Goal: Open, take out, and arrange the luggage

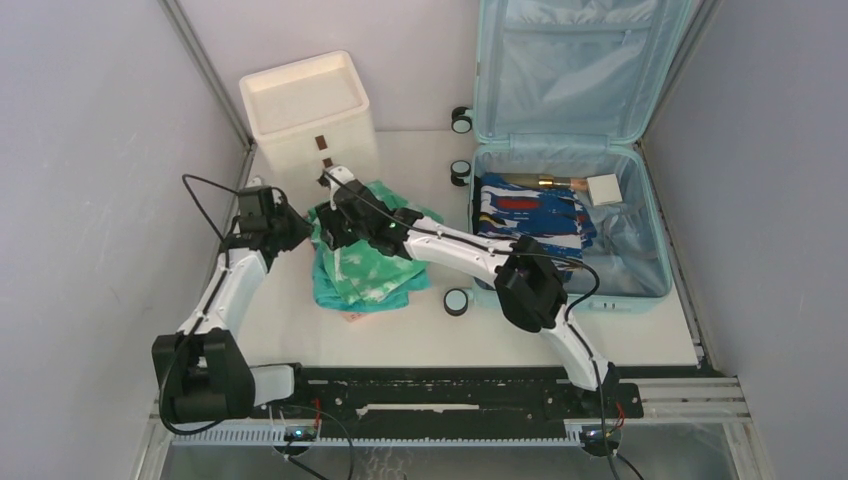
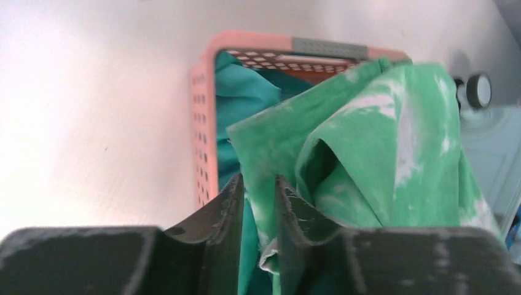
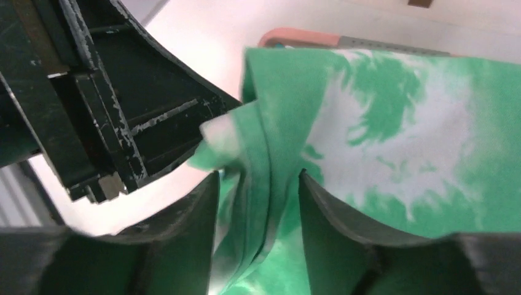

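Note:
The pale blue luggage (image 1: pixel 655 262) lies open at the right, its lid (image 1: pixel 580 60) propped up against the back wall. Blue patterned clothes (image 1: pixel 530 215) and a small white box (image 1: pixel 604 188) lie inside it. A green tie-dye garment (image 1: pixel 370 265) is heaped over the pink basket (image 2: pixel 203 104) in the middle of the table. My left gripper (image 1: pixel 300 232) (image 2: pixel 258 184) is at the garment's left edge, its jaws slightly apart with cloth loose between them. My right gripper (image 1: pixel 332 215) (image 3: pixel 258 184) is close beside it, jaws wider apart around loose folds of the same garment (image 3: pixel 393 123).
A white drawer box (image 1: pixel 310 110) stands at the back left, just behind both grippers. Teal cloth (image 2: pixel 242 92) fills the basket under the garment. A suitcase wheel (image 1: pixel 456 301) sticks out beside the garment's right edge. Grey walls close in both sides.

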`<action>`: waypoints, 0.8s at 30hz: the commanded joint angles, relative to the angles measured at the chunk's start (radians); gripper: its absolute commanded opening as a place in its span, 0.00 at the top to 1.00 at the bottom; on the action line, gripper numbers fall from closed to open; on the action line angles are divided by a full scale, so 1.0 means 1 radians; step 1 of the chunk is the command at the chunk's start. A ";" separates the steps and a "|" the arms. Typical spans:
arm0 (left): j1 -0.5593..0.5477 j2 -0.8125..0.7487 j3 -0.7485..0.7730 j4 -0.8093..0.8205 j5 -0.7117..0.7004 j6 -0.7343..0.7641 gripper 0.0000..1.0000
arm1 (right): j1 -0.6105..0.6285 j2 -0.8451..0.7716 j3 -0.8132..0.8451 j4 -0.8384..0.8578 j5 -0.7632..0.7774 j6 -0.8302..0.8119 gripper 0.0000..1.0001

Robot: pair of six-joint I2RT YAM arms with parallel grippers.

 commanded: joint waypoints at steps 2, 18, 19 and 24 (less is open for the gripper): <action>0.017 -0.061 0.147 -0.028 -0.184 -0.021 0.54 | -0.061 -0.069 0.078 0.037 -0.241 -0.117 0.29; -0.231 -0.333 -0.040 0.099 0.128 -0.109 0.56 | -0.513 -0.705 -0.383 -0.599 -0.974 -0.889 0.13; -0.263 -0.311 -0.052 0.099 0.108 -0.110 0.56 | -0.544 -0.754 -0.439 -0.615 -0.946 -0.934 0.13; -0.307 -0.201 -0.139 0.080 0.010 -0.085 0.56 | -0.667 -0.897 -0.656 -0.634 -0.800 -1.088 0.08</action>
